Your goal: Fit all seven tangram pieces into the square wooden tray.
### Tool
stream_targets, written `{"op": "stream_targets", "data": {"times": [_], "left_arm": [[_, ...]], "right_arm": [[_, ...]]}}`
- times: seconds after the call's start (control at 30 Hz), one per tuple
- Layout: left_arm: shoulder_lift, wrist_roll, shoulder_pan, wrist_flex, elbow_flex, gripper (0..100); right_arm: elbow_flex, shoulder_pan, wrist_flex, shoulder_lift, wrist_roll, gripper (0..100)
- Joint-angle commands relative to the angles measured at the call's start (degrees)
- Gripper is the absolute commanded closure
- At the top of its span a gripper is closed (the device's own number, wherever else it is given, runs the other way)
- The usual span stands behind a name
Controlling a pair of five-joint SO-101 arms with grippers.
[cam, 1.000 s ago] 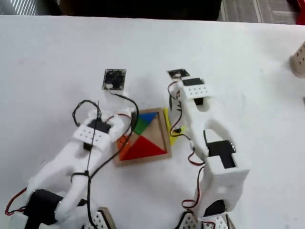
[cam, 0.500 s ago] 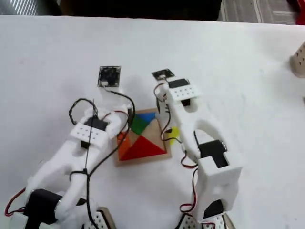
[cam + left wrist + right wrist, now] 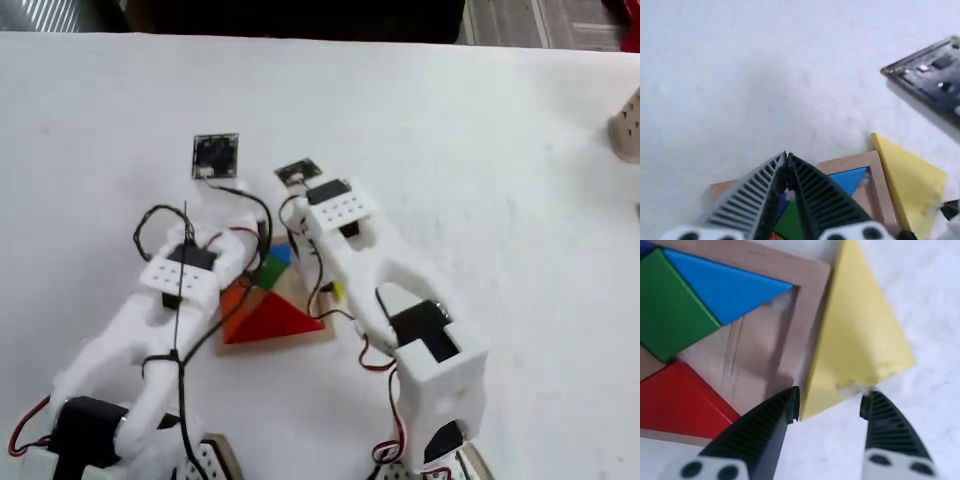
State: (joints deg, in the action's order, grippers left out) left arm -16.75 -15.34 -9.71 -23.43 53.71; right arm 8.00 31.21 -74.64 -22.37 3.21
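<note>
Straddles corner of yellow triangular tangram piece with released right gripper, piece on white bench against square wooden tray outer rim, bare slot just across; left gripper clenched empty, farther.

One tray; one left arm, one right arm; single yellow, blue, green, red, orange pieces
</note>
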Motion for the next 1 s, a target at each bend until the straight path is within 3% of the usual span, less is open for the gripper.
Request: {"op": "stream_targets", "data": {"times": [0.0,0.13,0.33,0.53,0.77,0.97], "left_arm": [[-0.22,0.53,0.57,1.67,-3.08,98],[-0.22,0.53,0.57,1.67,-3.08,98],[-0.22,0.53,0.57,1.67,-3.08,98],[-0.22,0.53,0.57,1.67,-3.08,98],[-0.22,0.53,0.57,1.67,-2.99,98],[-0.22,0.53,0.57,1.67,-2.99,98]], "right_arm": [[0.79,3.03,1.19,-0.57,-0.62,77.9],[1.76,0.57,1.19,0.57,0.0,77.7],[6.42,-11.38,1.8,11.82,6.51,77.9],[16.7,-8.4,9.45,19.03,5.98,77.9],[17.23,-12.18,15.43,19.74,5.98,77.9],[17.14,-11.21,19.47,18.86,5.98,77.9]]}}
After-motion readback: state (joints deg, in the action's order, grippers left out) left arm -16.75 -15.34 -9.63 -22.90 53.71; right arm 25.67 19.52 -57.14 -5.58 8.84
